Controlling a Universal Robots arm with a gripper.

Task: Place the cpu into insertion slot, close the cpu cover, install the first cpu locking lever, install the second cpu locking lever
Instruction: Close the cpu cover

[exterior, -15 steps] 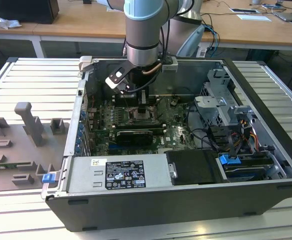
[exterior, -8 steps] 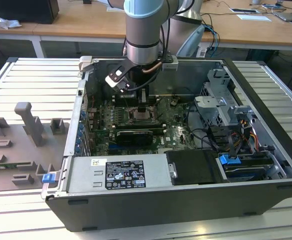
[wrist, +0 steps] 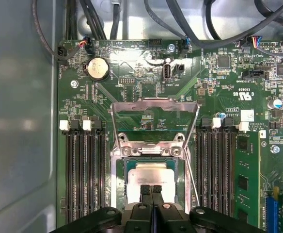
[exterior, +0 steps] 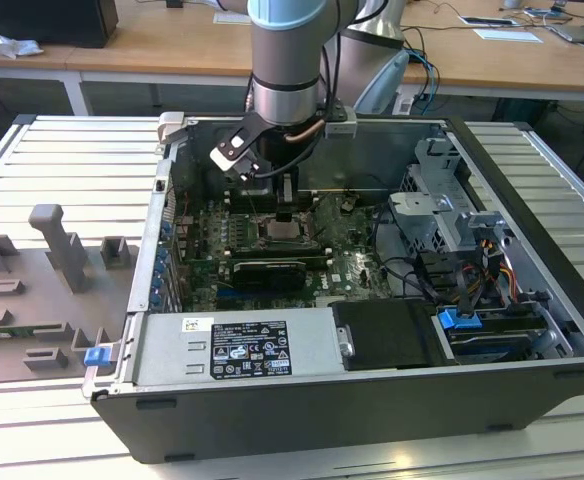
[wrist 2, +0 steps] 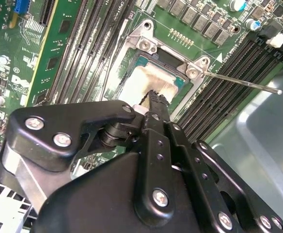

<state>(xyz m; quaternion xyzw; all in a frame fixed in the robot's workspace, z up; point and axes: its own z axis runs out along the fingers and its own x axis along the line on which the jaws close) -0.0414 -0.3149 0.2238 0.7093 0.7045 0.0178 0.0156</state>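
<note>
First wrist view: the cpu (wrist: 153, 174) lies flat in the insertion slot (wrist: 119, 174), pale metal top facing up, its square edges parallel with the slot's rim, so it has no long axis to speak of; the gripper (wrist: 151, 188) hangs over the chip's near edge with its two black fingers pressed together, nothing between them; whether the tips touch the metal I cannot tell; the cpu cover (wrist: 153, 103) stands swung open on its hinge at the far edge of the slot, tilted back toward the coin cell (wrist: 98, 68), green motherboard (wrist: 132, 82) showing through its window; black memory slots (wrist: 86, 174) run along both sides of the socket; in the second wrist view a thin locking lever (wrist 2: 243, 83) sticks out free beside the slot, angled away over the memory slots; in the exterior view the arm (exterior: 287, 60) reaches straight down into the open computer case (exterior: 372, 420)
</note>
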